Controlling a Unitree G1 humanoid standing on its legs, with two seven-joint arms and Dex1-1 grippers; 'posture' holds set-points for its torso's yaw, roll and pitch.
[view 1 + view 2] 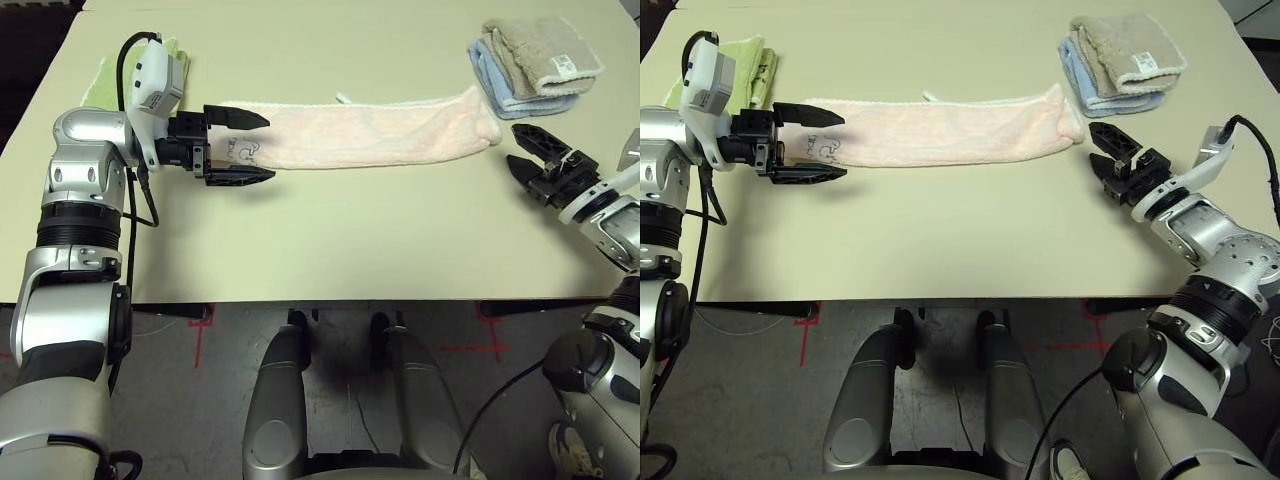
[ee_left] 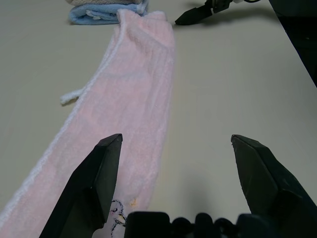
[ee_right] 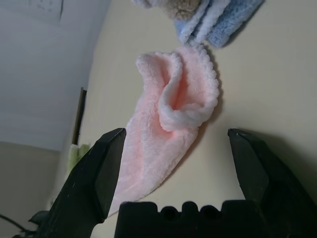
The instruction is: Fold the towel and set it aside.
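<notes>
Towel [image 1: 370,133] lying long-folded across table [image 1: 330,240]. Left gripper [image 1: 240,147] hovering spread wide at logo end; right gripper [image 1: 530,150] gaping near other end, nothing held.

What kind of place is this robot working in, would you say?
Probably a lab or test bench for towel folding, not a home: a bare beige table, red tape marks on the grey floor beneath it, and spare folded towels stacked at the far corner beside the pink towel.
</notes>
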